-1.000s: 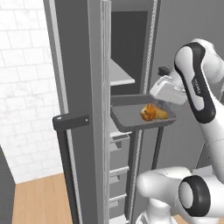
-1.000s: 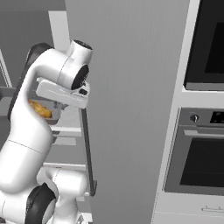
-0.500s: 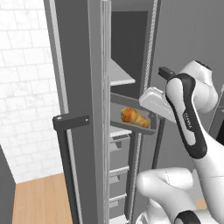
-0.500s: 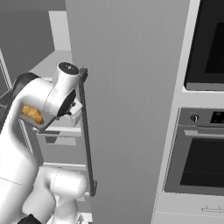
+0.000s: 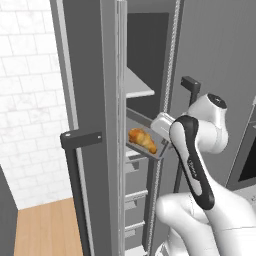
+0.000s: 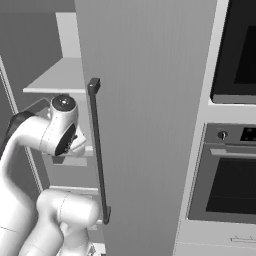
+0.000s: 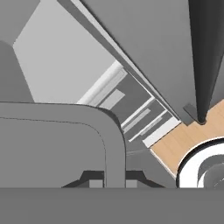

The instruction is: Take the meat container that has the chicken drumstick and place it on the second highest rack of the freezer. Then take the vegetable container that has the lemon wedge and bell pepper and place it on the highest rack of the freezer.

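While the left base view looks into the open freezer point(image 5: 150, 50), the meat container point(image 5: 145, 145) sits tilted at a mid-height rack, the chicken drumstick point(image 5: 142, 139) loose inside; it looks a stiff, light tray, and the load may slide. Right base view: arm beside the door handle point(image 6: 97, 150). Hand view: fingers point(image 7: 114, 180) pinched shut on the tray's rim, probably the best hold.

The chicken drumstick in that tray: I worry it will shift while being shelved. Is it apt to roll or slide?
Probably. The chicken drumstick lies loose in the tilted grey tray, and its glossy, rounded shape would likely roll or slide. The tray's raised rim should stop it. The gripper is shut on the rim.
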Robot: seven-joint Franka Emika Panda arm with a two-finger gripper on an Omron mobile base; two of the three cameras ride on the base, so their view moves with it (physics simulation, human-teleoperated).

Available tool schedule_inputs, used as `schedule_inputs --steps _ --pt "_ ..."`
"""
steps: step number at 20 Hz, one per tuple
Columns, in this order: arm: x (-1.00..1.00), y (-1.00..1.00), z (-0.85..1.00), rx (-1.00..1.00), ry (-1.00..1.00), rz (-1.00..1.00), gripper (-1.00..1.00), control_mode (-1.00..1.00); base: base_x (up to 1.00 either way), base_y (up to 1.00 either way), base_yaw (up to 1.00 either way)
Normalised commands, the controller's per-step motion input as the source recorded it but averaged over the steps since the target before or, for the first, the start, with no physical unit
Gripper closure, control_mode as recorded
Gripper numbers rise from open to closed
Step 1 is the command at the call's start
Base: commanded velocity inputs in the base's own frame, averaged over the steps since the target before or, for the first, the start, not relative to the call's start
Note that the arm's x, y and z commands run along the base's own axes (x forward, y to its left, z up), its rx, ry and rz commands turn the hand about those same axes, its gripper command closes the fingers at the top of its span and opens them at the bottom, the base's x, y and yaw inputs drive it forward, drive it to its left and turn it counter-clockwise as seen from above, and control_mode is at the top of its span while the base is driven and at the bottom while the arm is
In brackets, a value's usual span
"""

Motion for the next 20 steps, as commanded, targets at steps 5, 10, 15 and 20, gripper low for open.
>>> schedule_inputs --steps 5,10,15,20 --pt "0.61 0.06 -0.31 0.03 0.0 -0.09 1.0 -1.0 0.0 0.0 0.0" --pt "0.51 0.19 -0.52 0.17 0.0 -0.15 1.0 -1.0 0.0 0.0 0.0" --pt "0.4 0.36 -0.55 0.16 0.0 -0.26 1.0 -1.0 0.0 0.0 0.0" --pt "0.36 0.49 -0.34 0.01 0.0 -0.24 1.0 -1.0 0.0 0.0 0.0"
